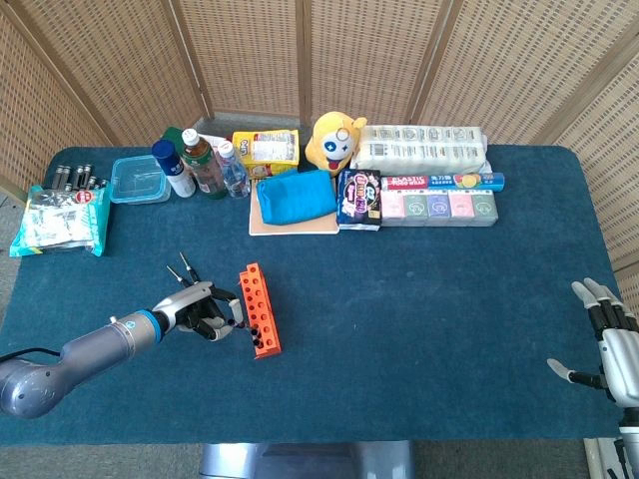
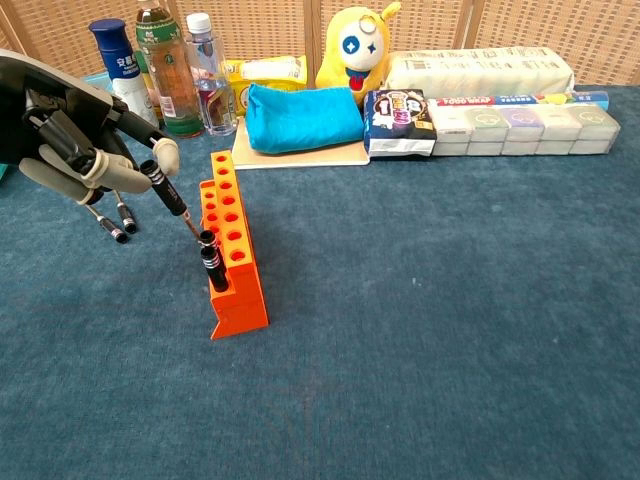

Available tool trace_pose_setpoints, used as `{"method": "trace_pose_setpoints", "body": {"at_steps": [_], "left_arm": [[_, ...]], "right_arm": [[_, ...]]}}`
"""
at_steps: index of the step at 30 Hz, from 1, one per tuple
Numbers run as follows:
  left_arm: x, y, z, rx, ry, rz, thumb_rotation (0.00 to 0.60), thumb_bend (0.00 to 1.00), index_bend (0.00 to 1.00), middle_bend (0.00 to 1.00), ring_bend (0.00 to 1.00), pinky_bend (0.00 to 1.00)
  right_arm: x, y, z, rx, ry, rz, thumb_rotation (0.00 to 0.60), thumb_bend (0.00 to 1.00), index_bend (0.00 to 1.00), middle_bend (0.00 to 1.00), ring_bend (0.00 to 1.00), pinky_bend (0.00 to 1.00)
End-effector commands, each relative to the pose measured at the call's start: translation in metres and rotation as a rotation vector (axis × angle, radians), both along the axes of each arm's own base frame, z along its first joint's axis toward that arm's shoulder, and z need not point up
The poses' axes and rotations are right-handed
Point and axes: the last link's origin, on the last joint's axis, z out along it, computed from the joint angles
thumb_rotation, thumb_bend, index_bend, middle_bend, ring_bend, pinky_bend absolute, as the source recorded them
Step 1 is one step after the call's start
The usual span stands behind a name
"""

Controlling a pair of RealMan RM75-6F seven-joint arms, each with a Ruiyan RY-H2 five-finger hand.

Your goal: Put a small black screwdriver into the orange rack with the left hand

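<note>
My left hand (image 2: 85,150) (image 1: 200,312) pinches a small black screwdriver (image 2: 172,193) by its handle, tilted with the tip down and to the right, just left of the orange rack (image 2: 232,244) (image 1: 260,309). The tip is close above the rack's near left holes. Two black screwdrivers (image 2: 211,261) stand in the rack's near end. Two more screwdrivers (image 2: 116,220) (image 1: 184,265) lie on the blue cloth left of the rack. My right hand (image 1: 611,344) hovers open at the table's right edge, away from all of this.
Bottles (image 2: 165,70), a blue pouch (image 2: 302,117) on a board, a yellow plush toy (image 2: 357,45), snack packs (image 2: 399,123) and boxes (image 2: 520,120) line the back of the table. A clear box (image 1: 138,179) and a battery pack (image 1: 62,220) sit at the far left.
</note>
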Motion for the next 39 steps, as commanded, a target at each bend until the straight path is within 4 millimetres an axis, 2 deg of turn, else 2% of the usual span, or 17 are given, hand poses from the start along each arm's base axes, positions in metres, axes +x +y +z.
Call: {"method": "trace_pose_setpoints", "body": {"at_steps": [1, 26, 39], "left_arm": [[0.001, 0.0, 0.0, 0.001, 0.003, -0.006, 0.6, 0.46, 0.62, 1.0, 1.0, 1.0], [-0.007, 0.007, -0.011, 0.017, 0.031, 0.017, 0.6, 0.46, 0.63, 1.0, 1.0, 1.0], [-0.001, 0.008, -0.014, 0.017, 0.015, 0.021, 0.6, 0.46, 0.63, 1.0, 1.0, 1.0]], "right_arm": [[0.0, 0.0, 0.0, 0.0, 0.0, 0.0, 0.6, 0.0, 0.01, 0.03, 0.04, 0.08], [0.0, 0.0, 0.0, 0.002, -0.001, -0.004, 0.6, 0.0, 0.02, 0.03, 0.04, 0.08], [-0.001, 0.0, 0.002, -0.002, -0.005, -0.008, 0.6, 0.0, 0.01, 0.03, 0.04, 0.08]]}}
